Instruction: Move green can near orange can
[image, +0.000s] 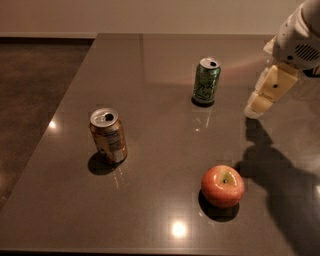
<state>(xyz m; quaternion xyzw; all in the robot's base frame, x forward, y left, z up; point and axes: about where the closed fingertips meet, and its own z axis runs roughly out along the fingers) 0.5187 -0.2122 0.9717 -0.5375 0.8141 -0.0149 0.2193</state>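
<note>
- The green can (206, 81), slim, dark and silver-topped, stands upright on the grey table (150, 210).
- The orange can (108, 135), gold-toned metal, stands well apart, front-left.
- The pale gripper (256, 107) hovers right of the green can; how wide it is set cannot be told.

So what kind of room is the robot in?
Probably an office snack area or a test lab. A glossy grey table holds a green can, an orange can and an apple, with a plain wall behind. The robot's end effector hangs above the table, beside the green can.
</note>
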